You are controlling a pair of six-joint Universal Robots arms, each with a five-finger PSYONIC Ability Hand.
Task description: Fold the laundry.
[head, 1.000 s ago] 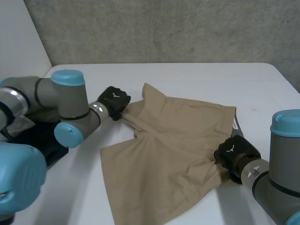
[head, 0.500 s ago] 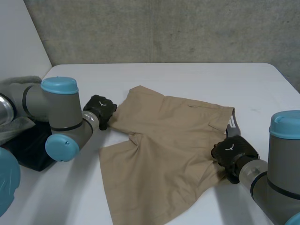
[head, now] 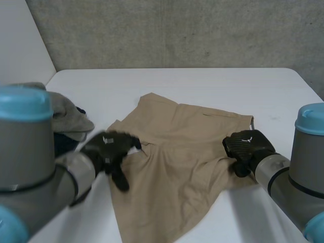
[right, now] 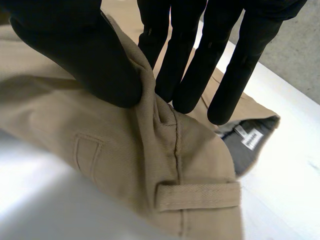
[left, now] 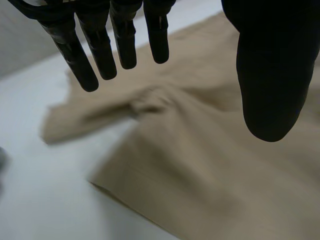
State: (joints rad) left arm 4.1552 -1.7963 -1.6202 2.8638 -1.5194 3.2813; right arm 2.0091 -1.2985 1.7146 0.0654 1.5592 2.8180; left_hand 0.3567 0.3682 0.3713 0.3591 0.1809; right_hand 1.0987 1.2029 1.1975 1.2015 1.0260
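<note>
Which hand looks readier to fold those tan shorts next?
Probably the right hand: its thumb and fingers pinch the shorts near the waistband. The left hand hovers open above them, holding nothing.

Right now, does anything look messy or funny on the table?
Yes. The tan shorts lie crooked and rumpled, bunched up in the middle. Where the right hand pinches the waistband, the grey lining peeks out. The left hand hovers open over their other side.

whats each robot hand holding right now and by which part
The right robot hand pinches the tan shorts between thumb and fingers at the waist edge, near a belt loop. The left robot hand is open above the shorts, holding nothing.
</note>
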